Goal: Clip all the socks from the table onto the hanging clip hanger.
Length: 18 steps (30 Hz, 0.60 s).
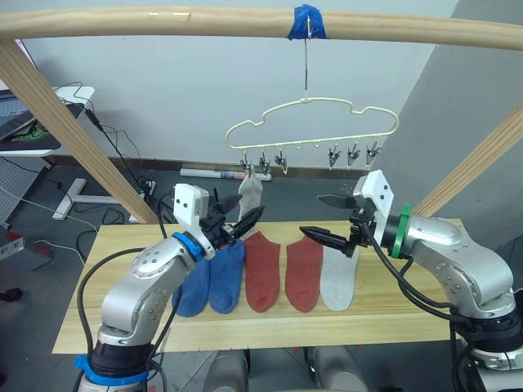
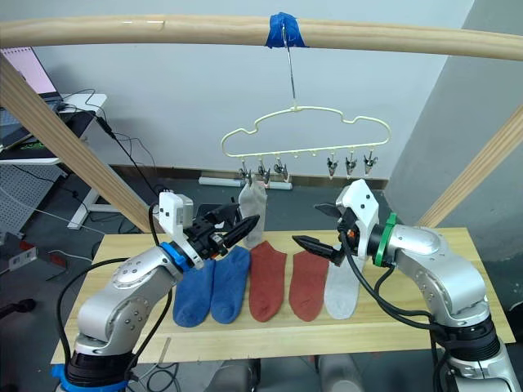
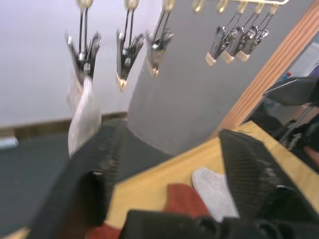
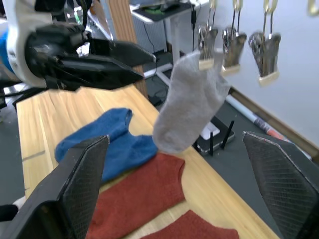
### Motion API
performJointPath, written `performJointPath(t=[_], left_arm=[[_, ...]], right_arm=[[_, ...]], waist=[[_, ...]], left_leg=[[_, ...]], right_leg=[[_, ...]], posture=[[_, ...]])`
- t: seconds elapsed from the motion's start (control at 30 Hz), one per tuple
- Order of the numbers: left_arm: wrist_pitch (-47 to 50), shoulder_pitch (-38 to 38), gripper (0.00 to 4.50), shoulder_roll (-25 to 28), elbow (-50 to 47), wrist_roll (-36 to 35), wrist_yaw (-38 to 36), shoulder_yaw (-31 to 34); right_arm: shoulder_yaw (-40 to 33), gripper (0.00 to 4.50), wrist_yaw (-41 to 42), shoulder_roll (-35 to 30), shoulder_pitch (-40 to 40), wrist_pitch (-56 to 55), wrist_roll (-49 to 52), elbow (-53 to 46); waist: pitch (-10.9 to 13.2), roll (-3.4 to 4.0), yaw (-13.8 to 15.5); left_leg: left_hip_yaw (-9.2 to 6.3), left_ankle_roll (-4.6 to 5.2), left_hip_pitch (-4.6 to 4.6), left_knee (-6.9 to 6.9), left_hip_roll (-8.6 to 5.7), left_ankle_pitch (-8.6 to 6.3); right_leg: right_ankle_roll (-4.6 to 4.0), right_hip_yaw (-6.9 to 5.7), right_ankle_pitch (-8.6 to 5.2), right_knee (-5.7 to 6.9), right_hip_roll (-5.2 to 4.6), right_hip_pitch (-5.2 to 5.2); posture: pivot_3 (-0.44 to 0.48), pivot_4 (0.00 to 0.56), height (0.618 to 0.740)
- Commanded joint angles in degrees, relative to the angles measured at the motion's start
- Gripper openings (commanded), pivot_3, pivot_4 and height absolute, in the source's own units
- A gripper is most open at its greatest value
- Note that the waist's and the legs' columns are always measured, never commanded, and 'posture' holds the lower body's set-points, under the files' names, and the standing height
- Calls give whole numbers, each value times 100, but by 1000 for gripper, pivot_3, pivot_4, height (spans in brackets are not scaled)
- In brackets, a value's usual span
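1. Five socks are lying side by side on the table (image 1: 409, 314): two blue socks (image 1: 212, 282), two red socks (image 1: 282, 273) and a grey sock (image 1: 338, 279), toes pointing to its near edge.
2. A second grey sock (image 1: 251, 194) is hanging from the leftmost clip of the clip hanger (image 1: 315, 122).
3. The left gripper (image 1: 239, 224) is hovering beside it, fingers spread and empty.
4. The right gripper (image 1: 328, 219) is hovering above the table, fingers spread wide.

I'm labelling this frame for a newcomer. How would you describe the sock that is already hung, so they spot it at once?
Find the wooden rail overhead; the cream clip hanger hangs from it by a hook. A light grey sock dangles from its leftmost clip, while the other clips are bare and the other socks lie flat on the table.
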Motion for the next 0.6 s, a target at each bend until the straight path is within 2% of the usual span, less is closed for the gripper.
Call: performJointPath(t=[0.03, 0.17, 0.27, 0.4, 0.5, 0.6], left_arm=[[-729, -102, 2799, -304, -58, 760, 272, -374], [-1222, -175, 2799, -620, 145, 1259, 571, -401], [-1632, -257, 2799, -701, 333, 1621, 608, -477], [-1796, -363, 2799, -877, 552, 1731, 716, -388], [-1912, -331, 2238, -960, 634, 1783, 792, -314], [-1838, -394, 1370, -1040, 757, 1783, 848, -256]], right_arm=[[-161, 4500, -108, 44, 160, -441, -40, -300], [-495, 4500, -442, 525, 208, -837, 186, -433], [-437, 4500, -537, 637, 210, -1122, 39, -492], [-369, 4500, -721, 746, 230, -1302, -16, -497], [-220, 4500, -749, 772, 349, -1423, -109, -504], [-120, 4500, -802, 825, 411, -1454, -120, -525]], waist=[[-1, -1, 6], [-1, -1, -16], [-1, -1, -20], [-1, -1, -14], [-1, -1, -15], [-1, -1, -20]], left_leg=[[-1, 0, 0, 0, -1, 0], [1, 0, 0, 0, 0, 0], [1, 1, 5, 0, 1, 1], [2, 3, 4, 5, 0, 2], [1, 3, 4, 6, 0, 2], [1, 3, 4, 5, 1, 2]], right_leg=[[0, 0, 0, -3, 0, 2], [1, 1, 1, 0, 0, 0], [-1, 1, 2, 5, 1, 1], [-1, 1, 5, 4, 1, 3], [0, 1, 6, 4, 1, 4], [0, 0, 6, 5, 1, 3]], posture=[[-118, 204, 740], [-123, 203, 740], [-126, 200, 740], [-128, 197, 740], [-131, 195, 740], [-137, 196, 740]])
